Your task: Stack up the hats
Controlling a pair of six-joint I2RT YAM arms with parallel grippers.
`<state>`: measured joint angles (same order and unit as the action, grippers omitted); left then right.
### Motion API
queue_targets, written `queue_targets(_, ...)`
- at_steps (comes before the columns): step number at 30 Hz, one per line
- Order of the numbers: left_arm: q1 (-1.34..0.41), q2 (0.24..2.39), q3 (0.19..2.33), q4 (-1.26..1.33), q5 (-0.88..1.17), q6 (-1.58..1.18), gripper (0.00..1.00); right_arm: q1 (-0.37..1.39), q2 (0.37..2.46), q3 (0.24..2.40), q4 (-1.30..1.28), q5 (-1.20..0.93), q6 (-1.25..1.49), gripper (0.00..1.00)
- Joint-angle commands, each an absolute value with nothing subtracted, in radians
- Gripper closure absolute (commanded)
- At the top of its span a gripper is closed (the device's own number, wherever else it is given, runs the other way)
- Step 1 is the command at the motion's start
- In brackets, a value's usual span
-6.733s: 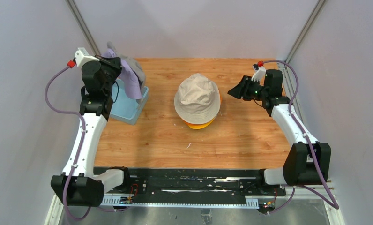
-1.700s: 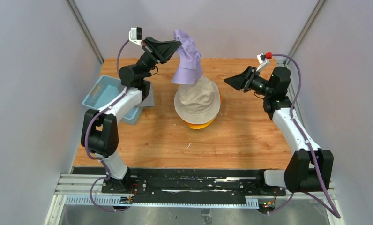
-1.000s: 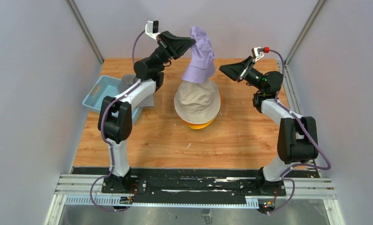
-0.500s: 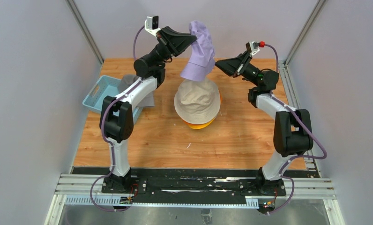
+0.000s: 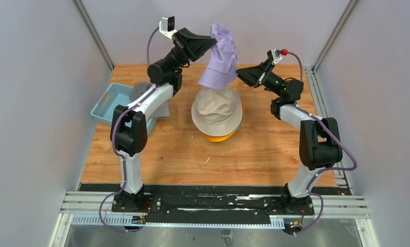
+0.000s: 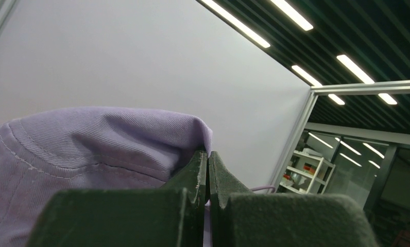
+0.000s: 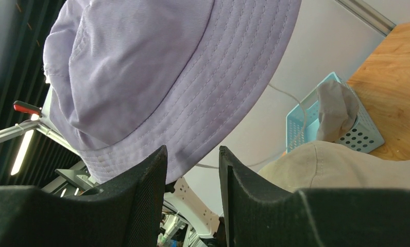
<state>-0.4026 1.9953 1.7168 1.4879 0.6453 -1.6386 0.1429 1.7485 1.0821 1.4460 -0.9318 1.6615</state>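
2 grippers meet high above the beige hat [image 5: 217, 109], which sits on top of the pile on the wooden table [image 5: 265, 149]. The left gripper [image 5: 211, 41] comes from the left of the beige hat and is clenched on the lavender hat [image 5: 221, 59]. In the left wrist view its 2 fingers press together with a fold of the purple fabric pinched between them. The lavender hat hangs tilted from this grip with its brim down. Its lowest edge is well above the crown of the beige hat, and they do not touch. The right gripper [image 5: 239, 74] comes from the right of the beige hat, and its jaws stand apart, holding nothing. In the right wrist view the brim of the lavender hat is just beyond the gap between the fingers. Under the beige hat an orange hat [image 5: 218, 137] shows at the near edge. To the left of the beige hat, well apart, a grey hat [image 5: 140, 90] lies in the light blue basket [image 5: 104, 105].
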Motion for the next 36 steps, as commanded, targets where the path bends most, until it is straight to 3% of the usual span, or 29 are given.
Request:
queue_targets(1,-0.412,2.011,1.757,1.550,0.650,-1.638,1.00,0.167,1.741,1.058,1.513,-0.921,1.670,0.59)
queue_targets(13,-0.420,1.995,1.707,1.552,0.671,-1.626,1.00,0.196,1.784,1.093,1.579,-0.903,1.715,0.62)
queue_targets(21,-0.408,1.973,1.642,1.552,0.694,-1.606,1.00,0.196,1.765,1.091,1.586,-0.896,1.710,0.99)
queue_targets(28,-0.359,1.911,1.508,1.550,0.695,-1.578,1.00,0.187,1.728,1.078,1.511,-0.918,1.657,0.99)
queue_targets(36,-0.274,1.827,1.405,1.483,0.695,-1.545,1.00,0.177,1.577,1.089,1.075,-0.982,1.334,0.99)
